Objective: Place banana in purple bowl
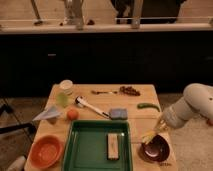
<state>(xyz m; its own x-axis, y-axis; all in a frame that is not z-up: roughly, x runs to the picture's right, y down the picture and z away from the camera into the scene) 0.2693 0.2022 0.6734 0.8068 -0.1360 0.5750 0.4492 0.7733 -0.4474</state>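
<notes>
The purple bowl [156,150] sits at the table's front right corner. The small yellow banana [149,136] hangs at the bowl's far-left rim, just above it. My gripper [158,129] is at the end of the white arm [192,105], which comes in from the right. It is shut on the banana's upper end and points down and left over the bowl.
A green tray [85,150] holding a tan bar [114,146] lies left of the bowl. An orange bowl [46,150] is at the front left. A blue sponge [118,113], green pepper [148,106], white-handled brush [90,106], orange fruit [73,114] and cup [65,86] lie behind.
</notes>
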